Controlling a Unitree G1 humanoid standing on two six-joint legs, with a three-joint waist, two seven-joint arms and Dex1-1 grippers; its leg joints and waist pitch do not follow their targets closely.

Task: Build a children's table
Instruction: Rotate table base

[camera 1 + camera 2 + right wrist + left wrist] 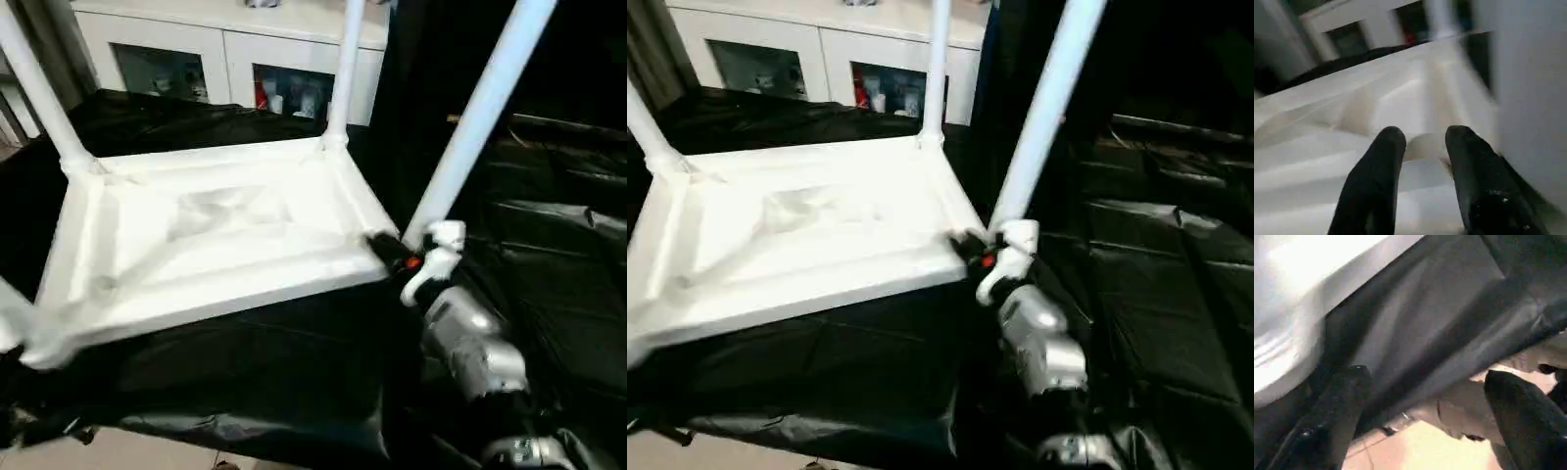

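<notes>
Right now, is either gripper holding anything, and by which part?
The right gripper pinches the table top by its rim, at the near corner beside a leg. The left gripper is open, holding nothing.

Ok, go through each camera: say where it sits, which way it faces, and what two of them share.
Left eye: on the head, looking down at the upturned table top; right gripper at its corner.
Right eye: the same scene, slightly offset.
Left wrist: along the open left gripper at the black sheet.
Right wrist: along the right gripper's fingers over the top.
Shared: top, leg.
</notes>
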